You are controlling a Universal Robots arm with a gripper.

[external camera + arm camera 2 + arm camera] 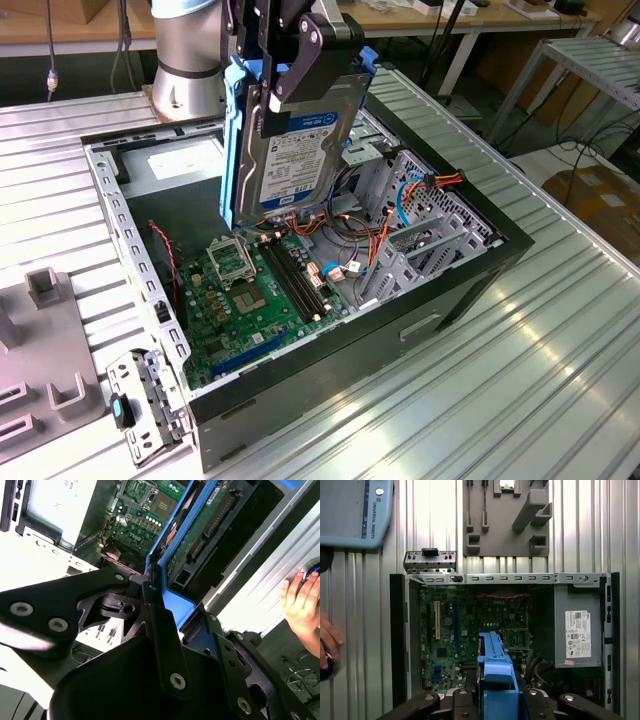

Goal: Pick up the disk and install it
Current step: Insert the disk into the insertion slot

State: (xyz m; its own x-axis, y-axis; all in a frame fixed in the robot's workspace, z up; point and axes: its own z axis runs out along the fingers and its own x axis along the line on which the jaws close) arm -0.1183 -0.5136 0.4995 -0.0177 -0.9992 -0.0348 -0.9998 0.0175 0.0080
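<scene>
1. Disk (305, 150) hangs upright in the air over the open computer case (350, 385). Its labelled face is toward the exterior camera, and blue rails run down its long edges.
2. The end effector (282, 72) is clamped on the disk's upper end, with one black finger lying across the labelled face.
3. The disk's lower end sits above the green motherboard (250, 300), beside the grey metal drive cage (420, 215) on the exterior view's right.
4. In the second wrist view the end effector (162, 625) pinches the disk (200, 535) by its blue end tab, with the disk's circuit-board side showing.
5. In the first wrist view the disk (495, 672) shows edge-on as a blue rail rising from the end effector (495, 707), above the case interior.
6. The case lies on its side on a ribbed metal desk (500, 380).
7. A person's hand (302, 605) rests on the desk, apart from the case.
</scene>
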